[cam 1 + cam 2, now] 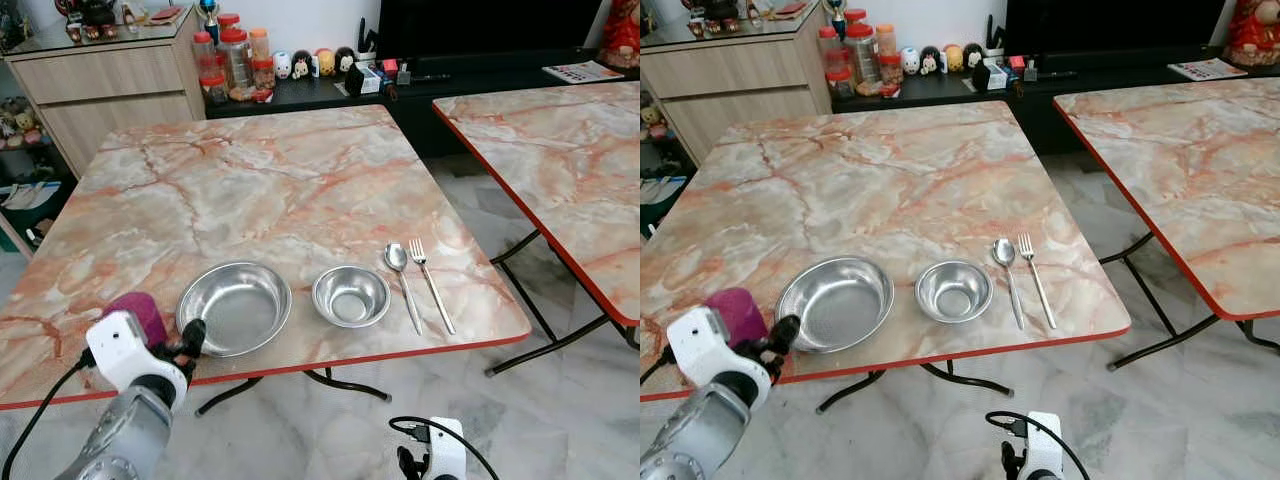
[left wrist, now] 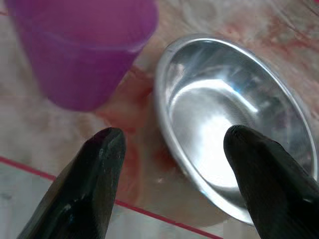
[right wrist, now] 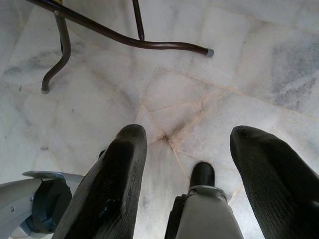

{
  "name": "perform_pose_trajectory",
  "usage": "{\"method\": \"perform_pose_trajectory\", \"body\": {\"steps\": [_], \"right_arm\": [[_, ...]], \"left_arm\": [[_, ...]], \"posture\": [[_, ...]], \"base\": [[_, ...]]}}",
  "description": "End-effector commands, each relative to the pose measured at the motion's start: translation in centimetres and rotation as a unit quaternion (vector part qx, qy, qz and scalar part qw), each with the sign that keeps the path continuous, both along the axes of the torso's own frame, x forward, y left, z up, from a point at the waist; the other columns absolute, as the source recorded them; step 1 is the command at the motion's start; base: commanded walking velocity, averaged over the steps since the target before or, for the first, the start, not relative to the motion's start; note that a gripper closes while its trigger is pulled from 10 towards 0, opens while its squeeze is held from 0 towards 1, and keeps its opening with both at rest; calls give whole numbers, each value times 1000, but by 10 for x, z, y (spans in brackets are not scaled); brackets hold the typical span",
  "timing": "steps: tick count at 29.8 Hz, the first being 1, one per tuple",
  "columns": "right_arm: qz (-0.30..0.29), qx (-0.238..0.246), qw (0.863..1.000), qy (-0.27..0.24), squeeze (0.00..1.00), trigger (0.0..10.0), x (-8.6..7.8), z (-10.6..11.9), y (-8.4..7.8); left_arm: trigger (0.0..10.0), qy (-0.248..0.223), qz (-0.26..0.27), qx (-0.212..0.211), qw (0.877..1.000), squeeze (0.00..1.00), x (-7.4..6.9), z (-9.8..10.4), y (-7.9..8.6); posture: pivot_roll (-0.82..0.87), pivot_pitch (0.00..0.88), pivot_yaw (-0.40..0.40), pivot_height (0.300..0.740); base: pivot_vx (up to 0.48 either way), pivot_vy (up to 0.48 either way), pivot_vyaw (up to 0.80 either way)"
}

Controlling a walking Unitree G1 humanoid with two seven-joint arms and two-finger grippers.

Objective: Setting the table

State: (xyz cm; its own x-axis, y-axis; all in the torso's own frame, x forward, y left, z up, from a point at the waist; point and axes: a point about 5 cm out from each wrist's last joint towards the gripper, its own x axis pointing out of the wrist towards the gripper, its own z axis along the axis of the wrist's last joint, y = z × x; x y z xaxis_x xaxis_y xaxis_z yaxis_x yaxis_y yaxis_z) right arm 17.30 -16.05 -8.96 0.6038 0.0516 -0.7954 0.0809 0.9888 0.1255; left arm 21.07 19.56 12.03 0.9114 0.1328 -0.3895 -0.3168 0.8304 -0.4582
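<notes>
Left wrist view shows my left gripper [image 2: 169, 144] with its two black fingers spread wide and holding nothing, poised above the near edge of the marble table [image 1: 270, 180]. Between and beyond the fingertips sits the large steel bowl [image 1: 234, 306], and just beside it a purple cup [image 2: 82, 47] stands upright on the tabletop, close to the bowl's rim, though I cannot tell whether they touch. From my head, the cup [image 1: 137, 315] sits toward the near left corner, partly behind my wrist. Along the near edge, past the large bowl, come a small steel bowl [image 1: 351, 296], then a spoon [image 1: 401, 275] and a fork [image 1: 430, 281] lying side by side near the right corner. My right gripper [image 3: 187, 164] hangs idle below table height over the marble floor [image 3: 239, 64], fingers apart, empty.
</notes>
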Motion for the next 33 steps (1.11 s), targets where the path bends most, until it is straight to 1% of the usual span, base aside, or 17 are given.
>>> {"method": "perform_pose_trajectory", "body": {"steps": [1,9,13,16,24,27,33], "right_arm": [[4,0,1000,2,0,10000,1,0,1],[4,-3,1000,3,0,10000,0,0,-2],[2,-3,1000,4,0,10000,0,0,-2],[0,-1,1000,3,0,10000,0,0,-2],[-2,-1,1000,4,0,10000,-1,0,-2],[0,0,1000,3,0,10000,0,0,-1],[-2,1,1000,3,0,10000,0,0,-1]], "left_arm": [[10000,12,3,7,1000,0,-1,-2,0],[10000,16,5,3,1000,0,3,-4,-2],[10000,20,-2,-1,1000,0,10,-9,-5],[10000,30,4,7,1000,0,12,-13,-4],[10000,35,13,12,999,0,15,-16,-2],[10000,34,9,11,999,0,19,-18,-5],[10000,35,1,0,999,0,22,-22,-10]], "posture": [[173,0,25,740],[170,0,23,740],[152,0,28,740],[147,0,32,740],[149,0,30,740],[145,0,30,740],[139,0,32,740]], "base": [[0,0,0],[0,0,0],[0,0,0],[0,0,0],[0,0,0],[0,0,0],[0,0,0]]}}
